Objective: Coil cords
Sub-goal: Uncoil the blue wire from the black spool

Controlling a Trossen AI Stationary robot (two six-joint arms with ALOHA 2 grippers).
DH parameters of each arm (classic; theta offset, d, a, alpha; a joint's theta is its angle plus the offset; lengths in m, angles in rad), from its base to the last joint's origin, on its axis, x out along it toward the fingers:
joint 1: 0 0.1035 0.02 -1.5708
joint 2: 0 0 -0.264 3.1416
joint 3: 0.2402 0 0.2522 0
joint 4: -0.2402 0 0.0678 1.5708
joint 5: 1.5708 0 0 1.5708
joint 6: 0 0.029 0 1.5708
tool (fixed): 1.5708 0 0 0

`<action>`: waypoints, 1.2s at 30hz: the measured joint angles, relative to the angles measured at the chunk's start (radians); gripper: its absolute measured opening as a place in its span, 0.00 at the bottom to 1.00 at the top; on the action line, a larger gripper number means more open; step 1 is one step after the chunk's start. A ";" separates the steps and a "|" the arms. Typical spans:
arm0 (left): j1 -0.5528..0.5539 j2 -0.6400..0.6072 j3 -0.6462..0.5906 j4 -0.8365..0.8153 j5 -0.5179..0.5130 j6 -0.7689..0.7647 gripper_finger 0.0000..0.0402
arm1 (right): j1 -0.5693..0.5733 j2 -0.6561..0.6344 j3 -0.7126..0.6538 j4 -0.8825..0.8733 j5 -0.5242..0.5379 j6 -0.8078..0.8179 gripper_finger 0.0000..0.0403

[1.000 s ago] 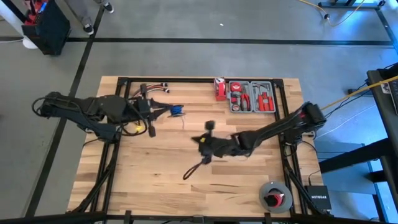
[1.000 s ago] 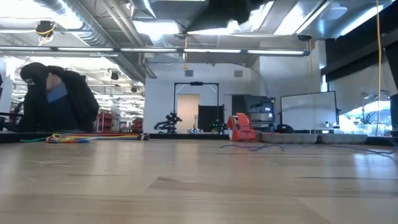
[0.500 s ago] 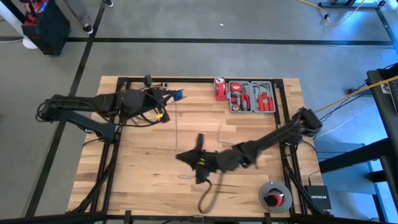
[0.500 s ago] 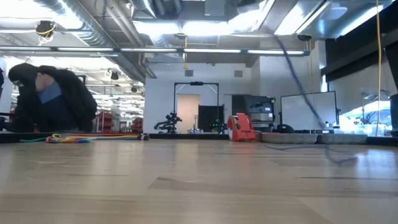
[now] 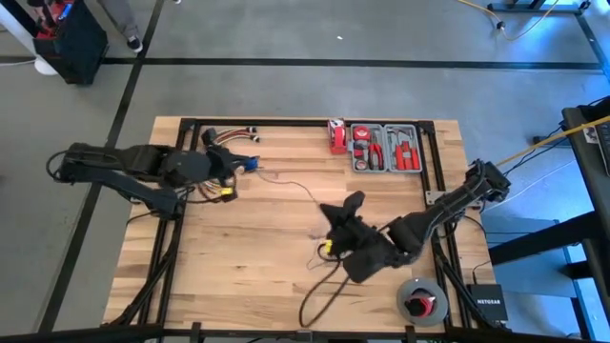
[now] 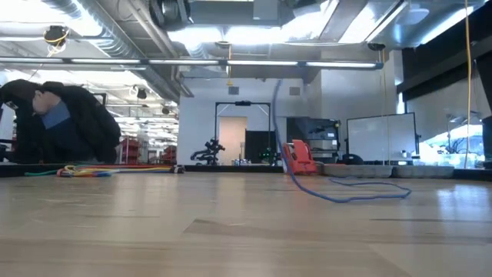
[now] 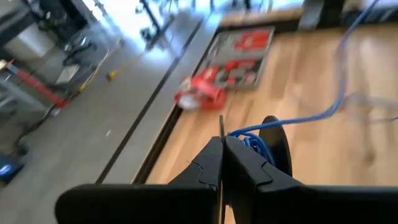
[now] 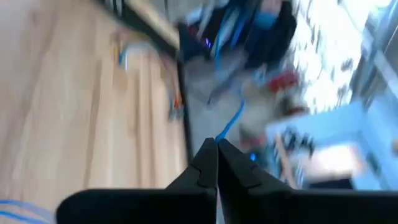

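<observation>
Both clenched: left pincer (image 7: 222, 146) pinching cord (image 7: 292, 119) at black spool (image 7: 275, 144); right pincer (image 8: 216, 149) nipping cord too.

The setting is presenting as a robotics lab or industrial workshop: exposed silver ceiling ducts (image 6: 115, 31) and strip lights are running overhead, above a grey concrete floor (image 5: 315, 90) marked with black tape lines. A grey tray of red-handled hand tools (image 5: 385, 148) is lying on the pale wooden slatted workbench (image 5: 248, 257).

Blue cord (image 7: 292, 121) between closed jaws
</observation>
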State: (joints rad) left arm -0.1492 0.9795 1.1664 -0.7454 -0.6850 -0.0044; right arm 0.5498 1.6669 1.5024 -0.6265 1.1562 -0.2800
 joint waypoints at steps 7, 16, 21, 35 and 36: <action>-0.084 -0.099 0.000 0.168 -0.001 0.024 0.02 | -0.083 0.007 -0.274 -0.024 -0.067 0.322 0.00; -0.077 -0.104 0.000 0.452 0.000 0.177 0.02 | -0.170 0.008 -0.585 0.818 -0.483 0.108 0.00; -0.012 -0.063 0.000 0.563 -0.023 0.278 0.02 | -0.164 0.008 -0.579 1.110 -0.820 -0.043 0.00; 0.223 0.081 0.000 0.420 -0.107 0.284 0.02 | 0.037 -0.010 -0.192 0.864 -0.779 -0.441 0.00; 0.231 0.086 0.000 0.381 -0.105 0.276 0.02 | 0.056 -0.021 -0.166 0.829 -0.739 -0.465 0.00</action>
State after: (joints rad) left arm 0.0816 1.0654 1.1664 -0.3647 -0.7902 0.2711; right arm 0.6057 1.6454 1.3367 0.2023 0.4167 -0.7454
